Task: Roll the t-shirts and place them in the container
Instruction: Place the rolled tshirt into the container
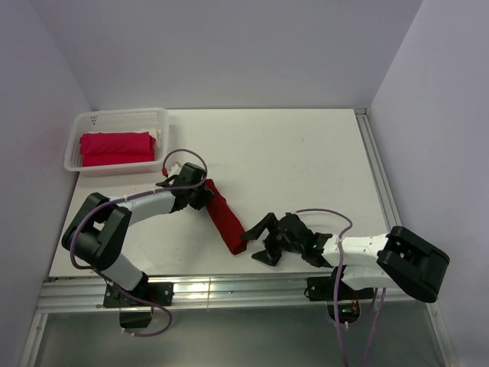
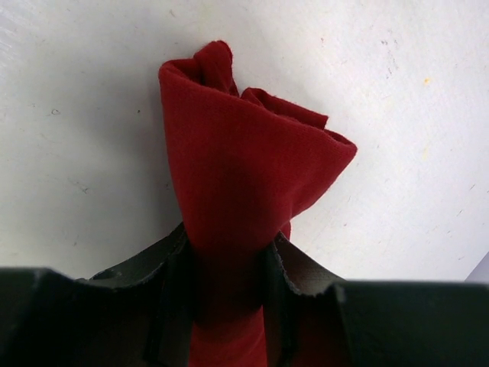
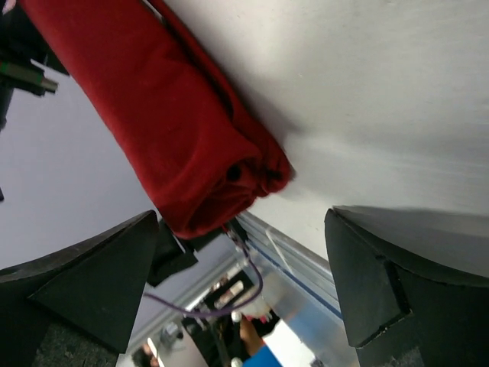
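A dark crimson t-shirt [image 1: 225, 218], rolled into a long tube, lies slanted on the white table [image 1: 306, 160]. My left gripper [image 1: 202, 193] is shut on its upper end. In the left wrist view the cloth [image 2: 237, 168] is pinched between the black fingers [image 2: 172, 290] of that gripper [image 2: 229, 264]. My right gripper [image 1: 258, 241] stands open just right of the roll's lower end, not touching it. The right wrist view shows that end [image 3: 202, 164] ahead of the wide-apart jaws of the right gripper [image 3: 241, 229]. A brighter pinkish-red t-shirt [image 1: 114, 147] lies rolled in the basket.
The white lattice basket [image 1: 122, 113] stands at the table's back left corner. Grey walls close in the back and both sides. A metal rail [image 1: 229, 290] runs along the near edge, close to the right gripper. A raised strip [image 1: 376, 168] borders the table's right edge.
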### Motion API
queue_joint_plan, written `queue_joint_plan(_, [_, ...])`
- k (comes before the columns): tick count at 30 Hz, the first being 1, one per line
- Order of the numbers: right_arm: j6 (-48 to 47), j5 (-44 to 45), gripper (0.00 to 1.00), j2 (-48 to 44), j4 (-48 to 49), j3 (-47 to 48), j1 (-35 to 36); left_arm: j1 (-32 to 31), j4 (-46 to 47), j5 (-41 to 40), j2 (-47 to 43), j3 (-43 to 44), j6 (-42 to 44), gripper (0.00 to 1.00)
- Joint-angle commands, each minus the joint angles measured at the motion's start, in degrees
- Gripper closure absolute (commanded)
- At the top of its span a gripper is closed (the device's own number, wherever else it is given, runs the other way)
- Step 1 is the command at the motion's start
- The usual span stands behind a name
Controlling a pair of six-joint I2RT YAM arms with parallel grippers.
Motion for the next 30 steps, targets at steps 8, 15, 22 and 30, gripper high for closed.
queue_joint_plan(8, [9.7,10.8,0.07,9.4,8.4,1.0,4.0,0.2,-5.8,-1.3,-0.9,-2.2,-2.9,0.65])
queue_joint_plan(15, [11.0,13.5,0.14,13.1,7.3,4.0,6.9,0.1,-6.2,-1.0,-1.6,-2.5,-3.5,0.65])
queue_joint_plan(22, [12.6,18.0,0.46,10.9,3.8,1.7,8.0,0.2,-6.5,-0.6,-2.1,-2.5,-3.6,0.65])
queue_joint_plan(30, [5.9,11.4,1.0,13.0,5.9,1.0,2.5,0.2,-2.3,1.7,-7.1,-6.7,-2.6,0.52])
